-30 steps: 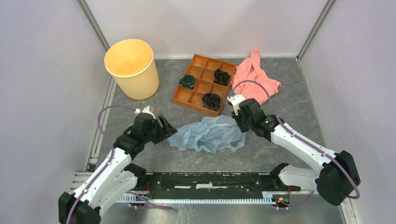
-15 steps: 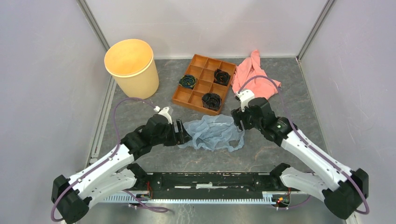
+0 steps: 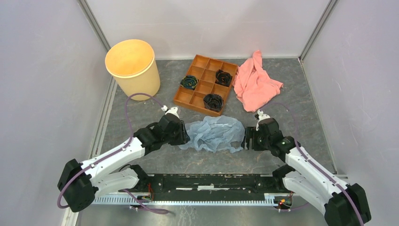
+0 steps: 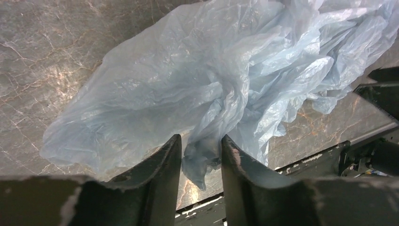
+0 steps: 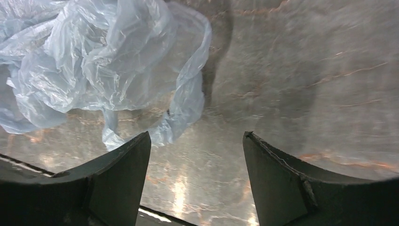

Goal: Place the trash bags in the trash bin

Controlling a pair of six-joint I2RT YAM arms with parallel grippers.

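Note:
The trash bag (image 3: 214, 133) is a crinkled pale blue film lying on the table's middle. My left gripper (image 3: 183, 137) is at its left edge. In the left wrist view the jaws stand close together (image 4: 201, 137) with a fold of the bag (image 4: 207, 94) pinched between them. My right gripper (image 3: 245, 139) is at the bag's right edge, open and empty. In the right wrist view (image 5: 196, 134) the bag (image 5: 94, 61) lies up and left of the left finger. The tan-yellow trash bin (image 3: 132, 68) stands upright at the far left, away from both grippers.
An orange compartment tray (image 3: 194, 97) with three dark coiled items sits behind the bag. A pink cloth (image 3: 256, 82) lies at the far right. Grey walls close the left, right and back. The arms' base rail (image 3: 211, 181) runs along the near edge.
My left gripper slid right onto the bag's left edge and its jaws narrowed on a fold. My right gripper moved nearer and right, off the bag's far corner. The bag bunched narrower.

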